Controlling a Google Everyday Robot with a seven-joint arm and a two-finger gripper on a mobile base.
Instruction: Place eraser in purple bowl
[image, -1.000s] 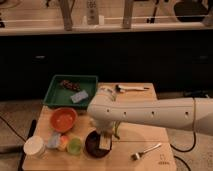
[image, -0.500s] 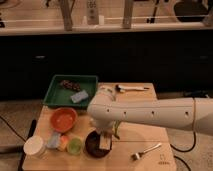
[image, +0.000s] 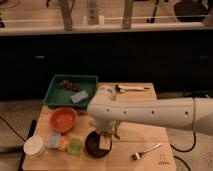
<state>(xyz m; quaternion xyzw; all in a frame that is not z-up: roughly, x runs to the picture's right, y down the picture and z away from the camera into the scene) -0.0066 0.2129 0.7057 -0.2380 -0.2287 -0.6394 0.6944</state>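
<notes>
Eraser (image: 105, 143) shows pale at the purple bowl (image: 92, 145), toward its 3 o'clock rim, at 6 o'clock just beneath the gripper (image: 112, 133). Whether the gripper clasps it cannot be told.

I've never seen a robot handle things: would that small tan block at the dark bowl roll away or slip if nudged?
The eraser, under the end effector at the purple bowl, looks blocky with flat faces, so it would likely slide, not roll. It is small, so probably light. Its matte face suggests decent grip.
</notes>
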